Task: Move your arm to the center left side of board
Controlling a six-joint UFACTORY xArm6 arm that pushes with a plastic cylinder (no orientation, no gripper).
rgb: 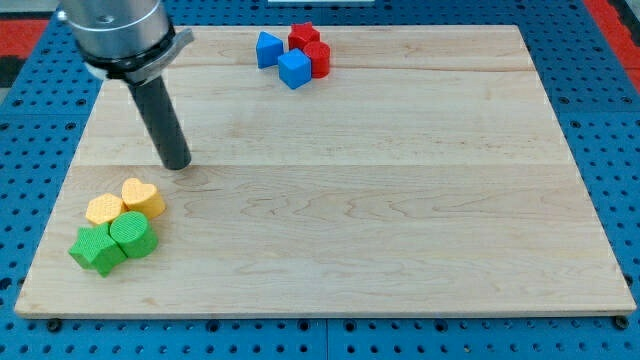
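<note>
My tip (177, 163) rests on the wooden board (360, 200) at the view's left, a little above mid-height. The rod rises from it up to the arm's grey body (115, 30) at the view's top left. Below the tip, at the view's lower left, sit two yellow blocks, a heart shape (143, 196) and another (104, 209), touching a green cylinder (131, 234) and a green star-like block (97, 248). The tip stands apart from them, just above the yellow heart.
At the view's top centre a cluster holds a blue block (267, 48), a blue cube (295, 68), a red block (303, 36) and a red cylinder (318, 57). A blue perforated table (30, 120) surrounds the board.
</note>
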